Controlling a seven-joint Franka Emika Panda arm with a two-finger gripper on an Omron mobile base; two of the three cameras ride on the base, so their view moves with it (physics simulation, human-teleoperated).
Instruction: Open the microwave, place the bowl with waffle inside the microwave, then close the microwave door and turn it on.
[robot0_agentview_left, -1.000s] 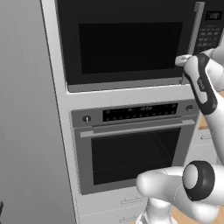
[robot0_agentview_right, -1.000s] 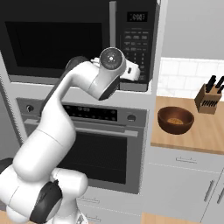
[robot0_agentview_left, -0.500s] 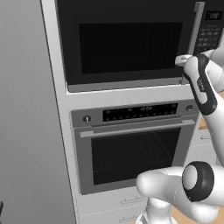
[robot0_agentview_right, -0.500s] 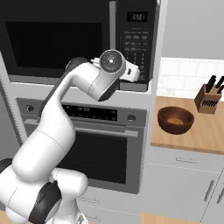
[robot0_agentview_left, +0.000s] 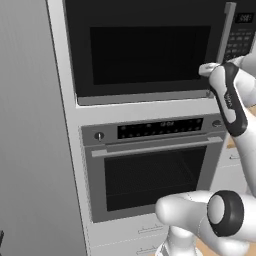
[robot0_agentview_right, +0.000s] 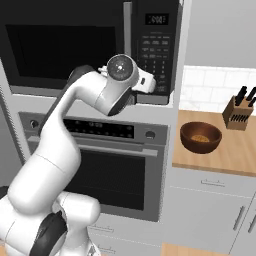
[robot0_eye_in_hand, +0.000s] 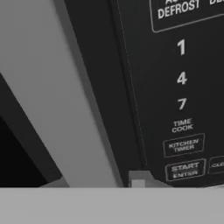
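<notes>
The black microwave (robot0_agentview_right: 65, 50) is built in above the oven, its door (robot0_agentview_left: 150, 47) just starting to open. The tall grey handle (robot0_agentview_left: 227, 30) stands beside the keypad (robot0_agentview_right: 157, 50). My gripper (robot0_agentview_right: 148, 84) is up against the handle's lower end, and it also shows beside the handle in the left base view (robot0_agentview_left: 207, 70). In the hand view the grey handle (robot0_eye_in_hand: 74, 96) runs slantwise very close, with the keypad (robot0_eye_in_hand: 183, 105) to its right. The gripper has its fingers around the handle and holds it. The reddish-brown bowl (robot0_agentview_right: 201, 137) with the waffle sits on the wooden counter (robot0_agentview_right: 235, 150) to the right.
The steel oven (robot0_agentview_left: 150, 170) with a horizontal handle bar sits right under the microwave. A knife block (robot0_agentview_right: 240, 111) stands at the back of the counter. A tall grey panel (robot0_agentview_left: 30, 125) flanks the left side. Drawers (robot0_agentview_right: 215, 210) lie under the counter.
The hand has pulled the handle slightly outward. The door has come slightly open and the bowl has not moved.
</notes>
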